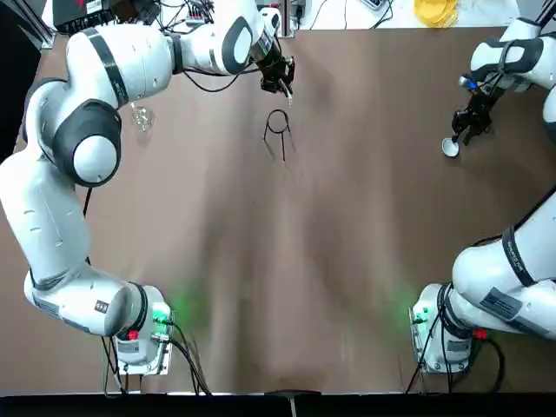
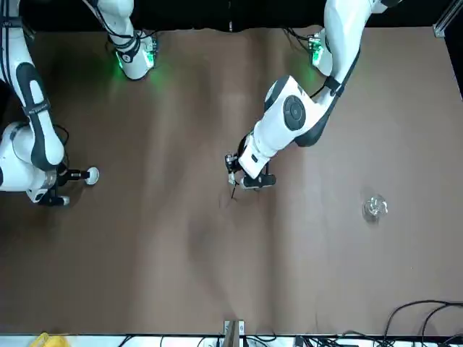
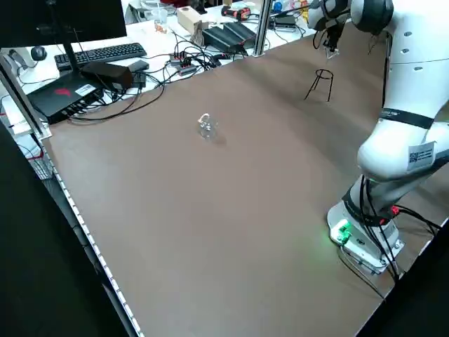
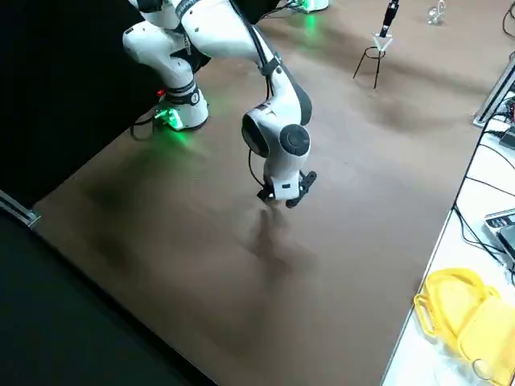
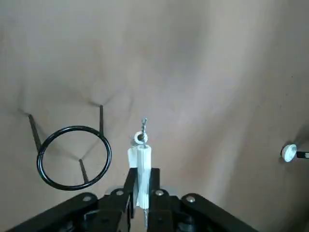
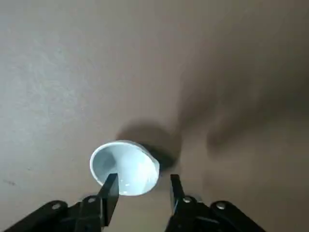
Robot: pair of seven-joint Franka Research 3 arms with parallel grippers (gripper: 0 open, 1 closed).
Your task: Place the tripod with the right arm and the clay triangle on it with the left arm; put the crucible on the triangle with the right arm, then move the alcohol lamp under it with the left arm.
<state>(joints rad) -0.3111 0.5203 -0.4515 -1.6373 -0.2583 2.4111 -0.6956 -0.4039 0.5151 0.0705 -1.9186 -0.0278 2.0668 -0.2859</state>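
- Two fingers of your left gripper (image 5: pixel 141 171) pinch the clay triangle (image 5: pixel 144 166), top view's upper middle, near the tripod (image 1: pixel 282 132).
- Level the triangle over the ring, then lower gently; a nudge could tip the stand.
- Keep your right gripper (image 6: pixel 144 178), fingers apart by the crucible (image 6: pixel 137 169), upper right, clear meanwhile.

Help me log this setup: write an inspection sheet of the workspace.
Surface: brown table, glossy streaks
Tripod: upright, ring bare
Triangle: held off the tripod
Crucible: at the right gripper, mouth visible
Lamp: on the table, away from the tripod
Clutter: yellow items beyond the table edge
Left gripper: near the tripod, closed on the triangle
Right gripper: robot's right side, fingers apart
Cables: at arm bases and desk
Surroundings: monitor, keyboard; people, nothing seen
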